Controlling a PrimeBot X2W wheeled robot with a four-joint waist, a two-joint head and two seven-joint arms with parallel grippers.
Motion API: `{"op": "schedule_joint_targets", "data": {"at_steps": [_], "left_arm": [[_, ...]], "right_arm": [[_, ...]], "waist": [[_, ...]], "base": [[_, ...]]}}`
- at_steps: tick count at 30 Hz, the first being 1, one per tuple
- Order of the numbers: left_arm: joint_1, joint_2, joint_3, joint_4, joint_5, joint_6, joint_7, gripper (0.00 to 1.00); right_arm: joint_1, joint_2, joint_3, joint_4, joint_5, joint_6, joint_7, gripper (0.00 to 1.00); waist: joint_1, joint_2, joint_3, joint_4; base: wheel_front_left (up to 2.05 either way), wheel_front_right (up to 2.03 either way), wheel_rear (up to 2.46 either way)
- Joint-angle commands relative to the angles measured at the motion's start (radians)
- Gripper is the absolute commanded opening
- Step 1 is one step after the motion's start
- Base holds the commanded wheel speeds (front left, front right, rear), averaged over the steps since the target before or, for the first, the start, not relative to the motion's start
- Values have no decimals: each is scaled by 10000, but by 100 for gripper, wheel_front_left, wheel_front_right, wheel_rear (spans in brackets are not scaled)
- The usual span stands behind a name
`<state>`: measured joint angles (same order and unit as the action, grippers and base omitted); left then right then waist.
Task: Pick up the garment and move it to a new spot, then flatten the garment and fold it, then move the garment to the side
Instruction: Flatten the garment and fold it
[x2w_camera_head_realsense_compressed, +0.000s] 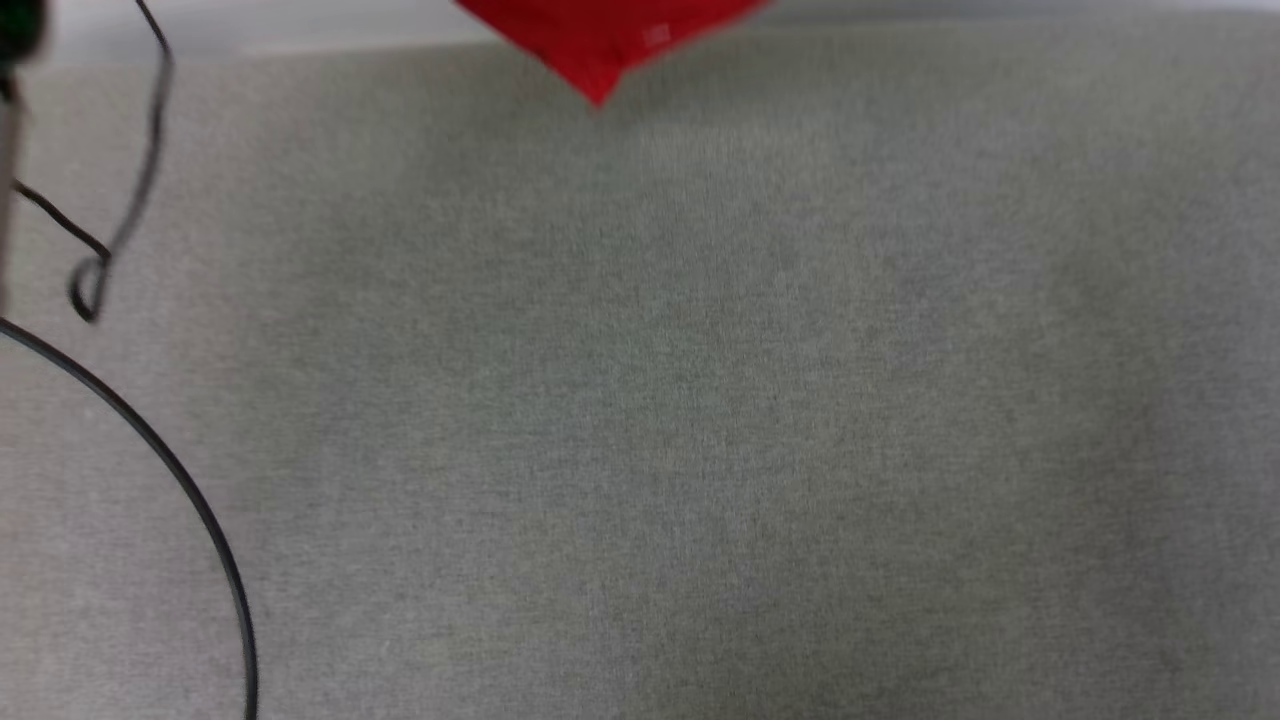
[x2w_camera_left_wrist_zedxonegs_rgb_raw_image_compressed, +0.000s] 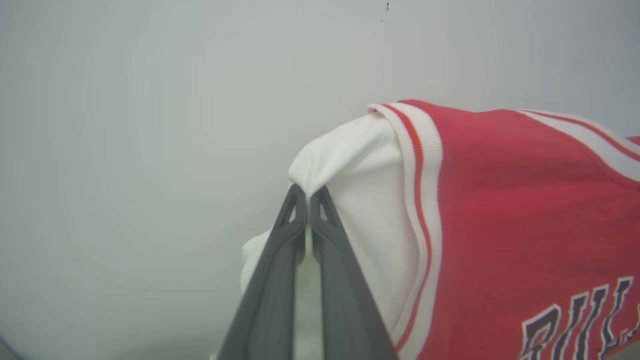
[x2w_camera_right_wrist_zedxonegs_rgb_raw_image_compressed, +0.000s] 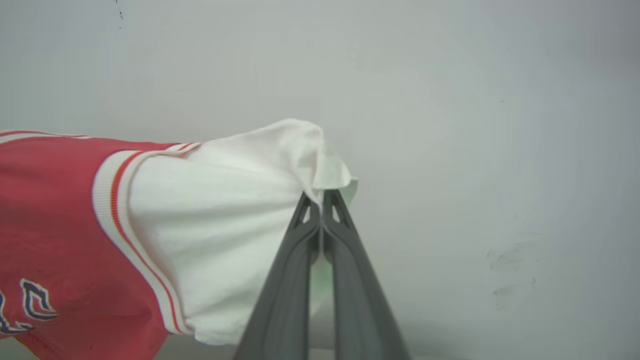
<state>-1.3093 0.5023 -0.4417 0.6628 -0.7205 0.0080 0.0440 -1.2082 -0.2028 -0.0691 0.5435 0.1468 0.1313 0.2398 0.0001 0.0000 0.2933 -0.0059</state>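
Shirt (x2w_camera_left_wrist_zedxonegs_rgb_raw_image_compressed: 500, 210) hangs stretched sleeve to sleeve between the arms, left gripper (x2w_camera_left_wrist_zedxonegs_rgb_raw_image_compressed: 308, 197) pinched shut on one white sleeve, right gripper (x2w_camera_right_wrist_zedxonegs_rgb_raw_image_compressed: 322, 200) on the other (red hem tip shows at the far edge of the grey table (x2w_camera_head_realsense_compressed: 640, 420)), so neither arm is nearer.

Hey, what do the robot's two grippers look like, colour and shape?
Both match: the left gripper and right gripper each have two long, dark grey fingers tapering to narrow tips, with a small triangular cut-out near each tip. Their surfaces look plain and matte.
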Motion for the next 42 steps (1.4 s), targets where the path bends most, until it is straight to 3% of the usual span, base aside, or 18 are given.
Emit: {"op": "schedule_joint_targets", "data": {"at_steps": [1,12,20,29,36,42], "left_arm": [[-815,188,164,210,136,-98,-308,0],[-3456,324,358,926,392,-572,-1007,0],[-3328,34,135,2083,202,-1053,-1457,0],[-1271,-247,-317,2890,-481,-1379,-2184,0],[2010,-111,-942,1694,-1257,-1392,-2883,0],[4962,-67,-606,495,-1454,-1222,-3091,0]], "right_arm": [[-977,-4,-89,322,-199,-12,-286,0],[-4284,63,-119,1559,-736,-12,-1287,0],[-4542,271,581,2690,-554,-12,-1814,0],[-2437,311,2459,3013,1141,-10,-2256,0],[965,-272,3531,1770,2685,-9,-2703,0],[3984,-792,3574,639,3565,-9,-2712,0]], "waist": [[-1,0,928,-128],[-1,0,2915,-114],[-1,0,3719,-128],[-1,0,3419,-73],[-1,0,2209,68],[-1,0,985,175]], "base": [[0,0,0],[0,0,0],[0,0,0],[0,0,0],[0,0,0],[0,0,0]]}}
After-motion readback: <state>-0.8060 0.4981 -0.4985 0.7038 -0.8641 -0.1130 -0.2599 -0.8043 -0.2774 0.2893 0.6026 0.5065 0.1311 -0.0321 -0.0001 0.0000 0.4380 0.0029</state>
